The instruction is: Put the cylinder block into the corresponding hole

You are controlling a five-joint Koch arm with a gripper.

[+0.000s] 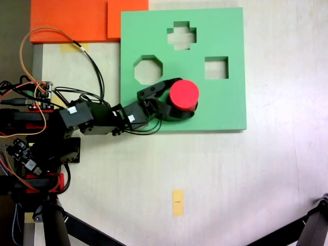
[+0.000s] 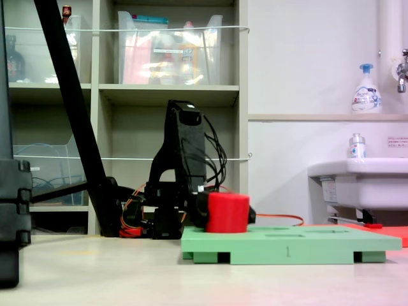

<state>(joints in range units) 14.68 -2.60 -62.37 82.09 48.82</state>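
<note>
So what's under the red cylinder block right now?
The cylinder block sits upright over the green board, with the tool around it. The board surface directly beneath is covered, so the circular hole there cannot be seen.

Bright red cylinder block (image 1: 184, 93), green foam board (image 1: 225, 97), orange sheets (image 1: 72, 20).

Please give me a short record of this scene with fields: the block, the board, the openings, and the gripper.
block: red round block, low over the green board, at or near the surface, where the round opening would be
gripper: gripper with fingers closed around the block
board: flat on the table
openings visible: cross, octagon, square
round opening: covered by the block; seating cannot be told
</note>
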